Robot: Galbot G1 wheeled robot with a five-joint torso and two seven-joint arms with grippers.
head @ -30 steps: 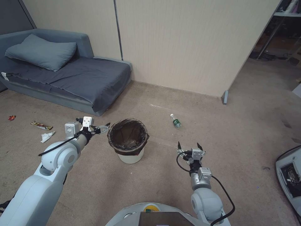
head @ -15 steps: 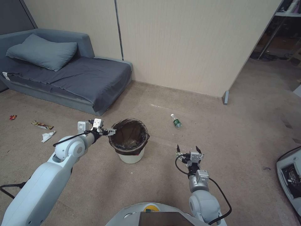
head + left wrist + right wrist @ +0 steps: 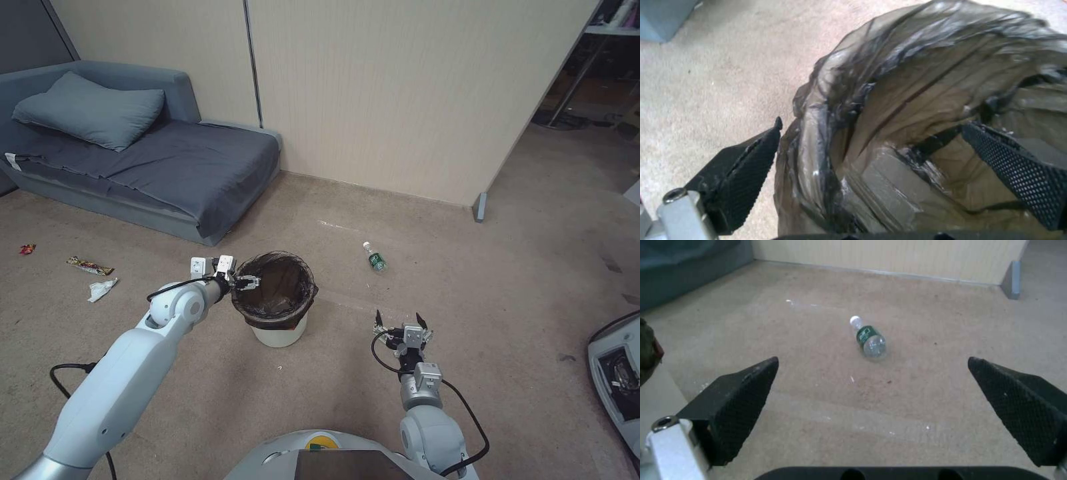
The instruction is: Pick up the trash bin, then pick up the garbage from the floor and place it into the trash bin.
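1. The trash bin (image 3: 273,303) stands upright on the floor (image 3: 347,400), mouth facing straight up, its dark bag (image 3: 248,313) folded over the rim.

2. The left gripper (image 3: 248,283) is right at the bin's near-left rim, arm stretched out across the carpet.

3. In the left wrist view the jaws are spread and straddle the bagged rim (image 3: 818,140): one finger sits outside the wall over the carpet, the other is inside the bin. Whether either pad touches the plastic cannot be told.

4. The right gripper (image 3: 402,323) hangs low over the floor to the right of the bin, jaws spread wide and holding nothing.

5. A small clear bottle (image 3: 375,257) lies on its side on the floor, to the right of the bin and a little farther off, beyond the right gripper.

6. The bottle's long axis runs away from the robot with a slight slant: white cap toward the wall (image 3: 400,100), base toward the robot. The right wrist view frames it between the open fingers, well apart from them (image 3: 869,338).

7. Off to the left near the sofa (image 3: 133,160), more litter lies flat on the carpet: a red scrap (image 3: 27,249), a long striped wrapper (image 3: 89,267) with its long axis running left to right, and crumpled white paper (image 3: 101,289).
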